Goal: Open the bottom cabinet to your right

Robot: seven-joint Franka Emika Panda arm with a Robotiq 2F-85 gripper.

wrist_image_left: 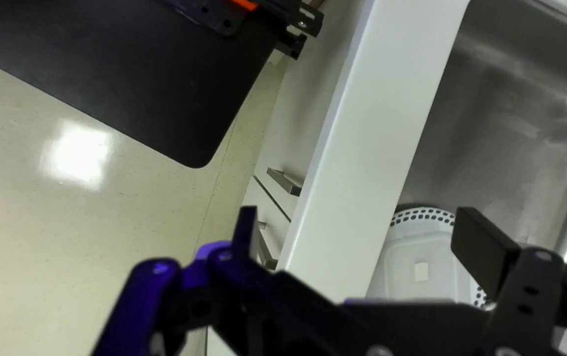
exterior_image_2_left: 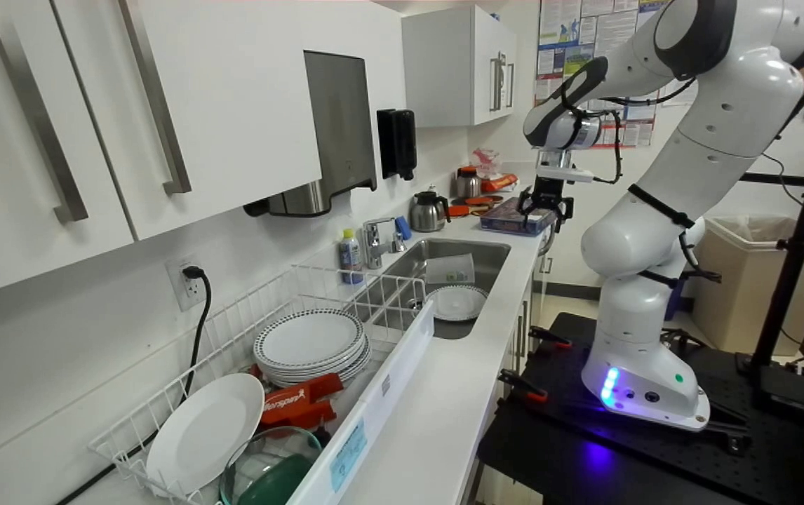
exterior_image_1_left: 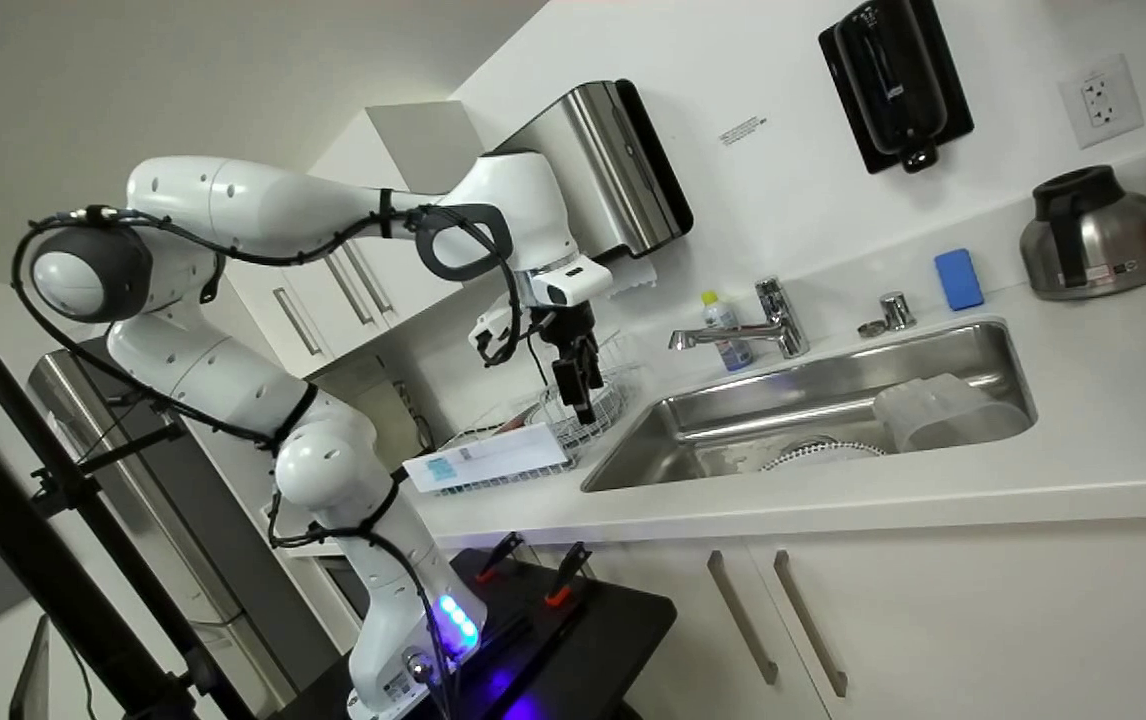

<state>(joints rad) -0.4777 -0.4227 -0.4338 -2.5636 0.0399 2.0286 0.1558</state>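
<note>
At lower right in an exterior view, the bottom cabinet (exterior_image_1_left: 933, 610) stood closed. In the wrist view, the pincer (wrist_image_left: 356, 221), jaws apart, hung over the white table (wrist_image_left: 365, 163); lowered straight, it seemed likely to strike that edge before reaching a handle (exterior_image_1_left: 811, 622).

I see open air around the tool (wrist_image_left: 357, 232), which hangs jaws apart. In the wrist view the front edge of the table (wrist_image_left: 380, 123) crosses between the jaws, the sink (wrist_image_left: 501, 123) to one side, open floor (wrist_image_left: 115, 237) to the other. Handles (exterior_image_1_left: 811, 623) jut from the bottom cabinet (exterior_image_1_left: 1013, 610) below that edge. A black platform (wrist_image_left: 140, 89) crowds the cabinet front, clamps (exterior_image_1_left: 567, 572) sticking out past its edge.
</note>
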